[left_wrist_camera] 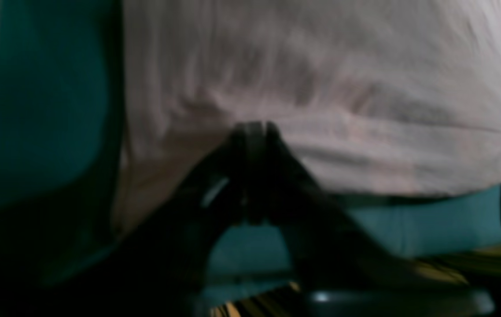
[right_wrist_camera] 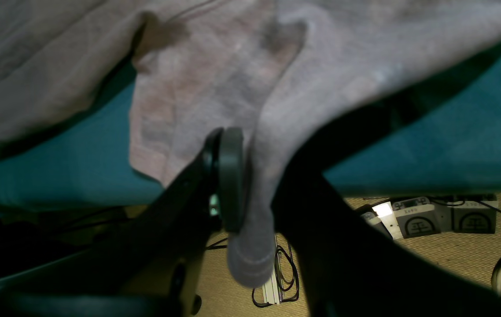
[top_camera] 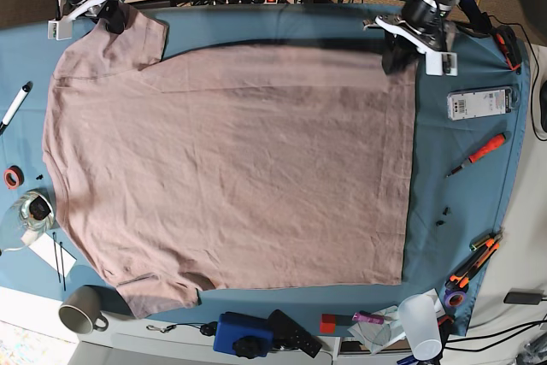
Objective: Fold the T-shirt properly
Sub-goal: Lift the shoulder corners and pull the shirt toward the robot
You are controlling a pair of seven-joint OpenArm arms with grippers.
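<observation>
T-shirt (top_camera: 248,160) spread mid-table, one sleeve toward 11 o'clock, another at 7. Right gripper (right_wrist_camera: 250,176), 11 o'clock, pinched a gathered shirt fold. Left gripper (left_wrist_camera: 255,127), 1 o'clock, fingertips over the shirt's corner; grip unclear.

On my right wrist view, I can't make out the small characters on the grey boxes (right_wrist_camera: 418,218) with certainty.

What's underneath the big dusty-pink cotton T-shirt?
Blue cloth shows around the dusty-pink cotton T-shirt and appears to continue beneath; anything else under it is covered.
</observation>
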